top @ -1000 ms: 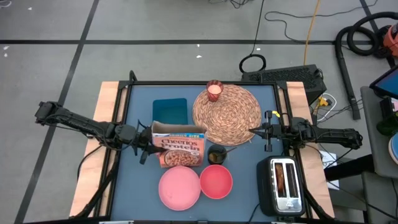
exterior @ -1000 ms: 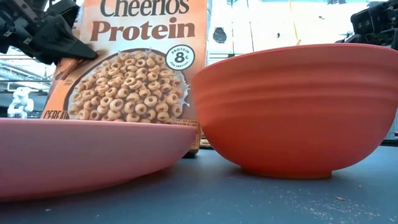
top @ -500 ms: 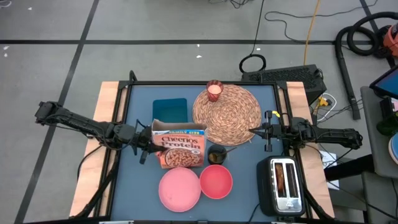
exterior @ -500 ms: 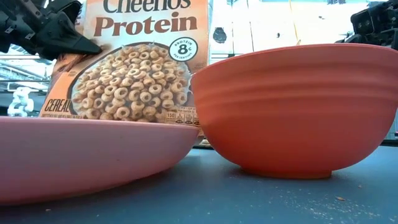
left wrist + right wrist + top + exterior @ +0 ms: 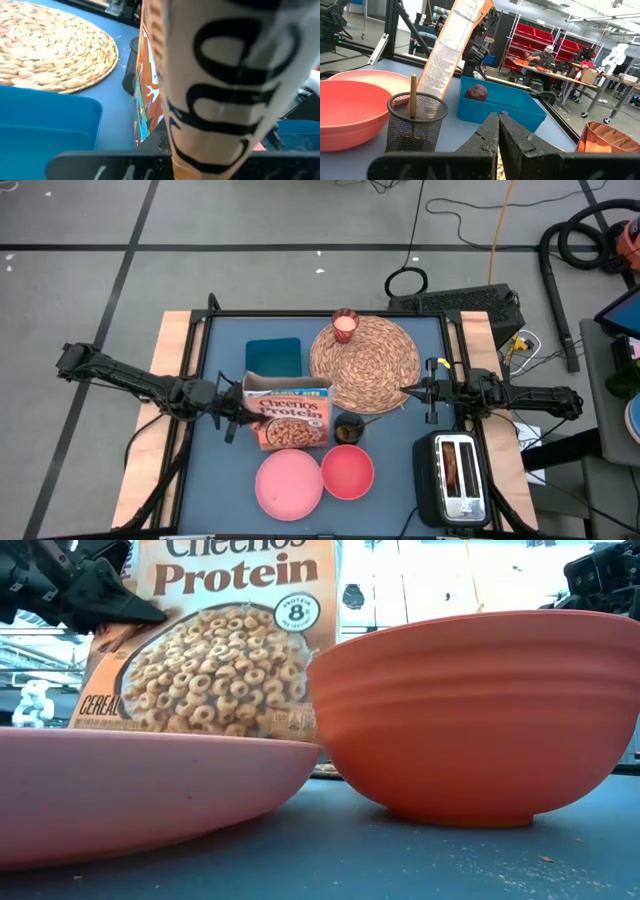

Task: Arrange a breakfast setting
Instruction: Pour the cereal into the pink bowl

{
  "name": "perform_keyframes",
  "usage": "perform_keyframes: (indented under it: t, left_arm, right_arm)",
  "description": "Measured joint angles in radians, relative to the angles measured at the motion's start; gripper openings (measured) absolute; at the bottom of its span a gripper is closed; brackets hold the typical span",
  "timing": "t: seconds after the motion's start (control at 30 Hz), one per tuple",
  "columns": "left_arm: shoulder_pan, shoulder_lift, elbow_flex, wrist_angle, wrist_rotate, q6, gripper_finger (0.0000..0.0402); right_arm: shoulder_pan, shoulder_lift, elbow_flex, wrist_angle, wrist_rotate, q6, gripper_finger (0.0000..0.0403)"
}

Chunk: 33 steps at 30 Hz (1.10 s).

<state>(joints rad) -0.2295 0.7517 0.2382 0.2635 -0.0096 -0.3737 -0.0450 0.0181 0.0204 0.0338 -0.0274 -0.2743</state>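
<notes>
Now the left fingers (image 5: 238,412) pinch the Cheerios box's (image 5: 291,418) left edge; right fingers (image 5: 408,391) pressed together.

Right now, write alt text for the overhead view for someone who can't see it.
The left gripper grips the side of a tilted Cheerios Protein box just above a blue table. Ahead sit a pink plate and a coral bowl; behind, a woven placemat. The right gripper rests shut at the placemat's edge.
</notes>
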Motion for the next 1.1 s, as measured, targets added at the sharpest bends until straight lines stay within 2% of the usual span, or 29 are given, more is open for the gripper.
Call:
perform_keyframes:
  t: [0.27, 0.9, 1.1]
  left_arm:
    - [0.008, -0.030, 0.000, 0.030, 0.000, 0.011, 0.0003]
    - [0.034, -0.270, 0.000, 0.037, -0.001, -0.076, 0.0003]
    - [0.034, -0.269, 0.001, 0.084, -0.001, -0.078, 0.0003]
  right_arm:
    - [0.000, 0.000, 0.000, 0.000, 0.000, 0.000, 0.0000]
    - [0.000, 0.000, 0.000, 0.013, 0.001, 0.002, 0.0000]
    - [0.000, 0.000, 0.000, 0.185, 0.001, 0.258, 0.0000]
